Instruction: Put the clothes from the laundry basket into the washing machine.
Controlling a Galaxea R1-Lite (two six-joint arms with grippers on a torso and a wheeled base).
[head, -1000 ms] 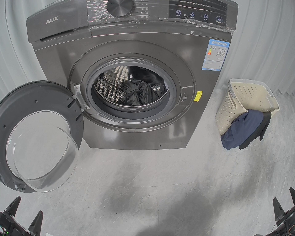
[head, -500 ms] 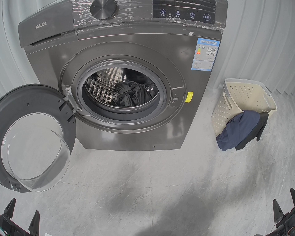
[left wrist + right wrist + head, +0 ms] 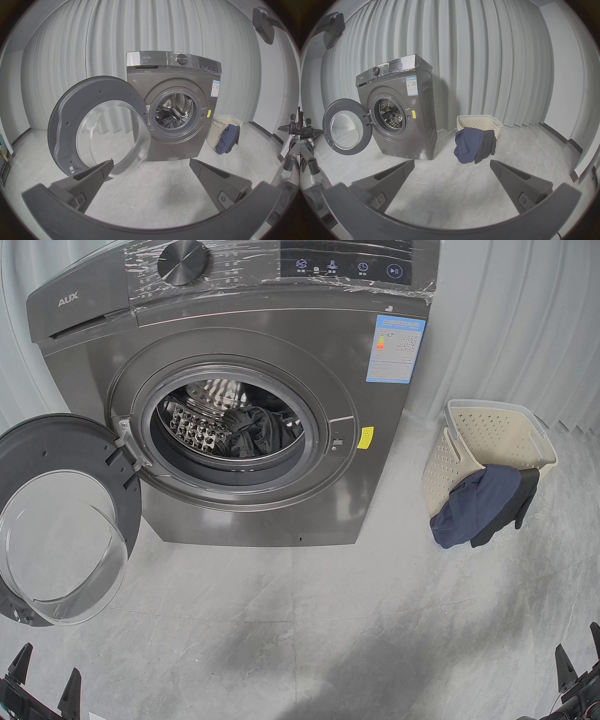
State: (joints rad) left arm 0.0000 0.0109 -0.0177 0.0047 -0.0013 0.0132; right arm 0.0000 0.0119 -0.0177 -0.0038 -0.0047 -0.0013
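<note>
the left gripper (image 3: pixel 150 162) is held low over the floor, its fingers spread wide with nothing between them, and the right gripper (image 3: pixel 451 162) is seen in the same wide, empty state, well apart from the work. beyond the right gripper, the laundry basket (image 3: pixel 475 117) stands on the floor near the washing machine (image 3: pixel 425 103). a blue garment (image 3: pixel 467 142) and a darker garment (image 3: pixel 487 143) are draped side by side over its near rim and hang down the wall almost to the floor. both are judged to be light, limp and not fragile, though trailing ends can be expected to drag or catch on the rim. a pinch is best taken on the bunched fold at the rim, where the cloth is thickest. the machine's door (image 3: pixel 68 109) is swung wide open, and a black piece (image 3: pixel 256 430) is lying in the drum.
</note>
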